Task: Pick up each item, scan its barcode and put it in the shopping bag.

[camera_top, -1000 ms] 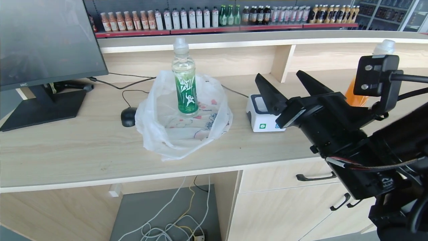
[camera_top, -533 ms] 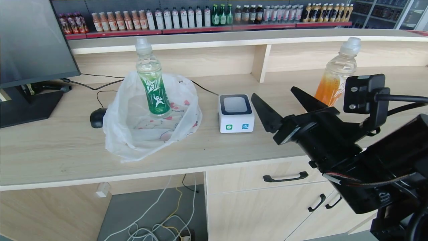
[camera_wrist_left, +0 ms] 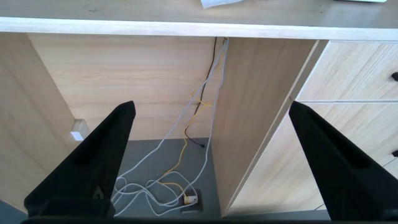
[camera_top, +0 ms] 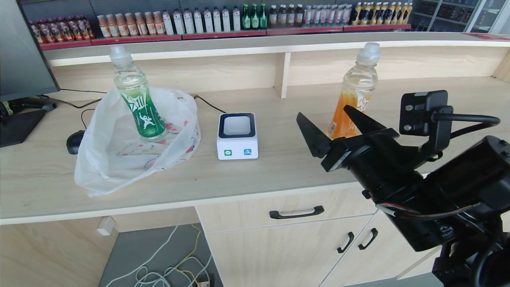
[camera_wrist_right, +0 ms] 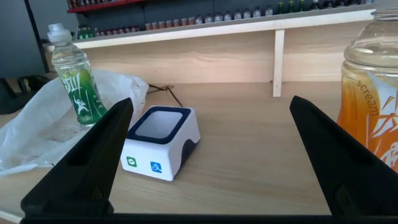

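The right gripper [camera_top: 322, 112] is held off the front edge of the bench [camera_top: 279, 169], well above its top. Its jaws are spread wide and hold nothing. In the head view its farther finger overlaps the lower part of the orange bottle [camera_top: 354, 95], but the right wrist view shows that bottle beyond the finger and not between the jaws.

The left gripper [camera_wrist_left: 211, 106] is about level with the bench top and faces the open recess under the bench. Its jaws are also wide apart and empty. Loose cables [camera_wrist_left: 168, 180] lie on the floor in front of it.

The orange bottle stands upright on the bench with its cap on, to the right of the scanner [camera_top: 237, 135] and well apart from it.

The green bottle [camera_top: 137, 104] stands on its base inside the shopping bag [camera_top: 107, 163], cap on. The white plastic bag lies spread open on the bench, just left of the scanner.

The scanner is a small white box with a dark-framed window on top, set between the bag and the orange bottle.

A black mouse [camera_top: 73, 142] lies just left of the bag. A monitor [camera_top: 20, 56] stands at the far left. A shelf of bottles [camera_top: 223, 20] runs along the back wall. Drawers [camera_top: 297, 213] sit under the bench on the right.
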Tool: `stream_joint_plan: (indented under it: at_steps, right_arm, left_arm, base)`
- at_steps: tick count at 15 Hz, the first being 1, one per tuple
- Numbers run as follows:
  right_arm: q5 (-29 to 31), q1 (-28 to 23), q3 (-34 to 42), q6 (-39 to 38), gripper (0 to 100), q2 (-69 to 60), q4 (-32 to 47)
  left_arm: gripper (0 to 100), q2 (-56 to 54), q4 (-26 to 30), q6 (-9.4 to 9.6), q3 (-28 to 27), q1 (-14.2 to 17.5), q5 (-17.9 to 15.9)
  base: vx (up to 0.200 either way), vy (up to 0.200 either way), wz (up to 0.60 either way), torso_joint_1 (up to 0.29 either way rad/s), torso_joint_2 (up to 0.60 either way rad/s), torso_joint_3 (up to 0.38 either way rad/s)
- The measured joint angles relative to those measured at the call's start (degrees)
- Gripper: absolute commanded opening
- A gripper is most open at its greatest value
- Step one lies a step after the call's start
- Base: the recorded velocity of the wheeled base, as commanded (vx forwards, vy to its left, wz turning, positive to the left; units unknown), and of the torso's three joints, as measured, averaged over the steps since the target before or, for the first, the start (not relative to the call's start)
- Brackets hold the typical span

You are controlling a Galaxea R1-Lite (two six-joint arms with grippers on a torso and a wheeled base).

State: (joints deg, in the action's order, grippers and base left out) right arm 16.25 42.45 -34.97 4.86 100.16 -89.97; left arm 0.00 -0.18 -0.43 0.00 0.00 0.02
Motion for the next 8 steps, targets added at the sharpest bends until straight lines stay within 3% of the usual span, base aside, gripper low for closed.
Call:
stream_joint_plan:
  at_steps: [4, 8]
  right_arm:
    - [0.5, -1.1, 0.5, -1.8, 100, 1.4, 0.0]
    - [-0.5, -7.1, 1.2, -0.5, 100, 0.3, 0.0]
  left_arm:
    - [100, 0.0, 0.2, 0.02, 0.0, 0.0, 0.0]
    - [100, 0.0, 0.2, 0.07, 0.0, 0.0, 0.0]
  base:
    - [0.0, 0.0, 0.0, 0.0, 0.0, 0.0]
    - [0.0, 0.0, 0.0, 0.0, 0.0, 0.0]
